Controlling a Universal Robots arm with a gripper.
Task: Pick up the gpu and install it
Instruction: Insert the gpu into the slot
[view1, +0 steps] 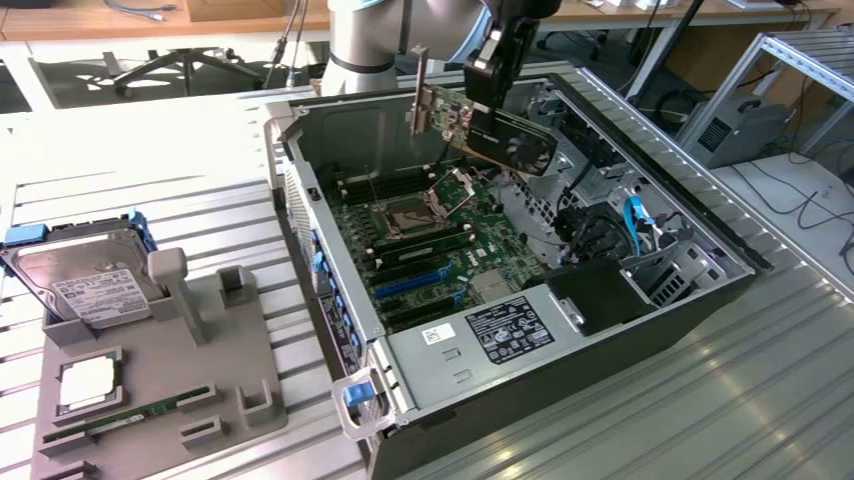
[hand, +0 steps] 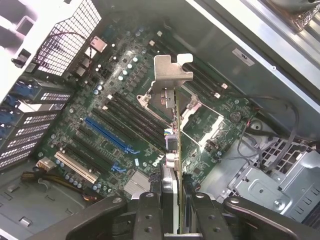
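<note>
**Ann:** What is the claw (view1: 478, 100) doing?

**Ben:** It is clamped tight on the gpu (view1: 507, 140). One finger (hand: 148, 215) presses each flat side of the card.

**Ann:** What does the gpu look like?

**Ben:** It is a thin, flat card. One face has a black cover. At one end stands a shiny silver strip (view1: 418, 90) with a bent tab.

**Ann:** Where is it?

**Ben:** Up in the air over the open computer case (view1: 354, 130), near the case's far edge in the exterior view. Its silver end points to the case wall on the exterior view's left.

**Ann:** Does it touch the green board (view1: 427, 250)?

**Ben:** No. It hangs apart from it, over the square chip socket (view1: 400, 215).
</note>
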